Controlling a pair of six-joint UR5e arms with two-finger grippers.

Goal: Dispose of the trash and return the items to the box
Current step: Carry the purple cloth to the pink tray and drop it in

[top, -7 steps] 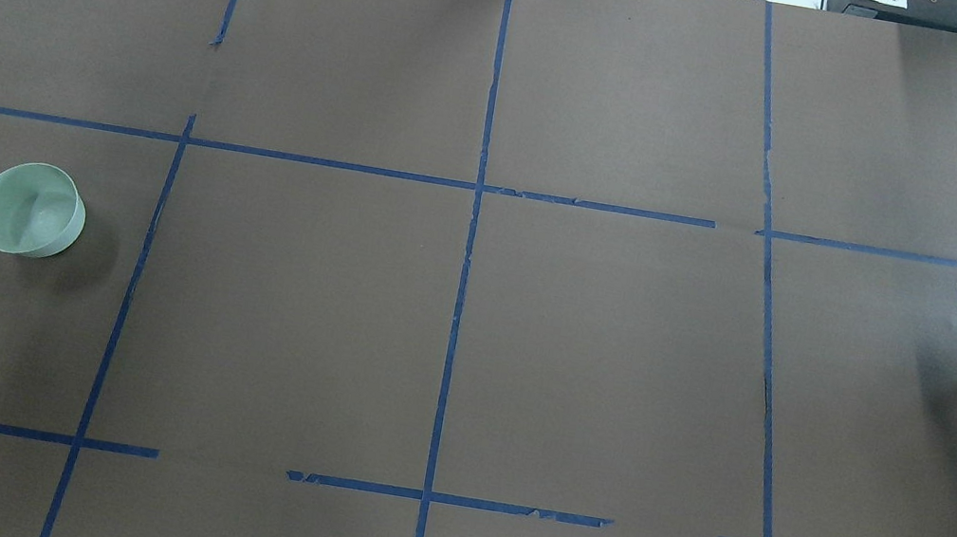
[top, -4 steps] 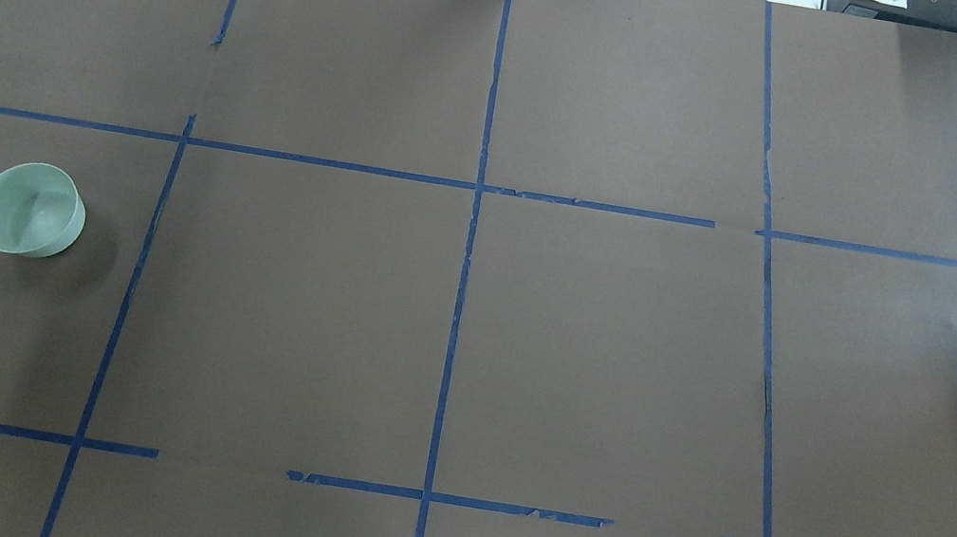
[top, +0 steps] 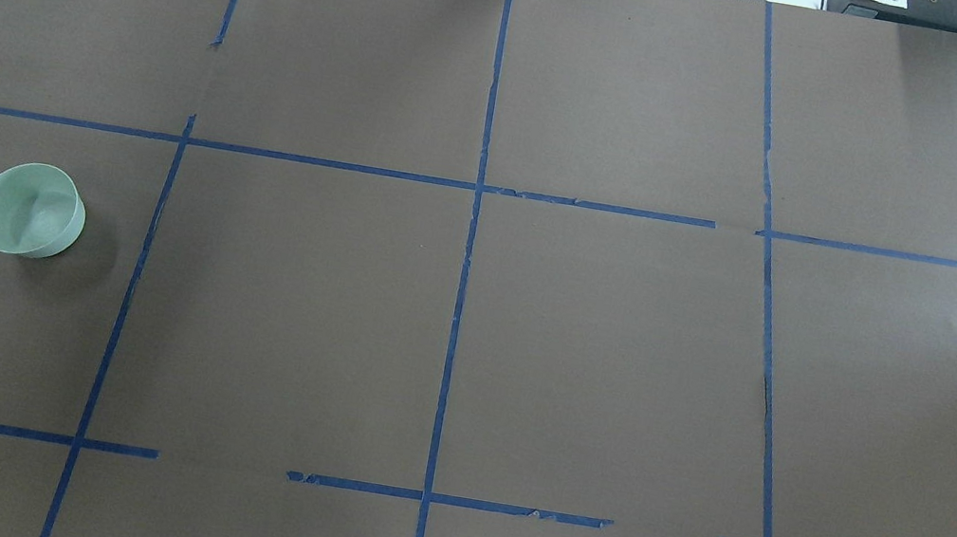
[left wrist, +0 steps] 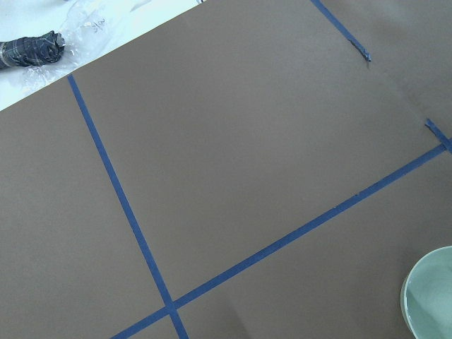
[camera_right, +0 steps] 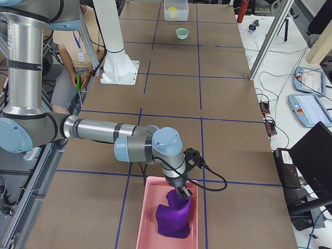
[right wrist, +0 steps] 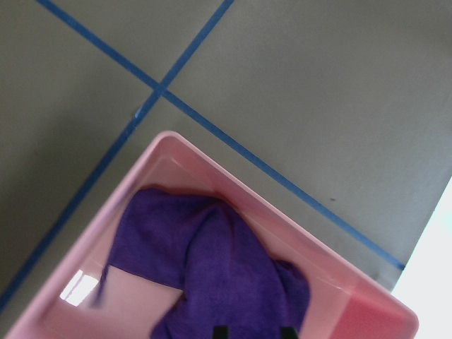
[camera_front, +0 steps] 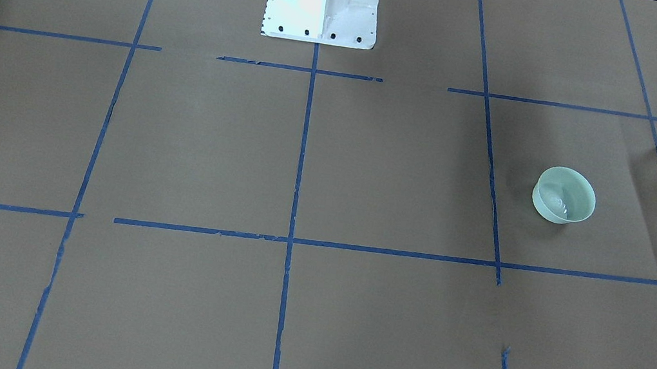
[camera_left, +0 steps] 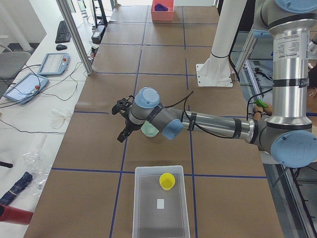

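**Cup in the box, bowl out on the tabletop**

The yellow cup (camera_left: 167, 181) stands upright inside the frosted box (camera_left: 143, 208), near the wall farthest from the side camera. The box sits at the robot's left end of the brown-papered tabletop (top: 599, 355). The mint-green bowl (camera_front: 564, 195) rests mouth up on the tabletop, near the box but apart from it.

The left tool (camera_left: 119, 123) hangs in the air, and the left arm's wrist crosses in front of the bowl in the left side view. Only dark scraps of this tool show at the front view's edge, so I cannot tell whether its fingers are apart or together.

At the opposite end, the right tool (camera_right: 185, 193) is over the pink bin (camera_right: 142, 218). Its fingertips (right wrist: 220, 330) are letting go of a ridge of the purple cloth (right wrist: 212, 261), whose lower folds lie heaped in the bin.
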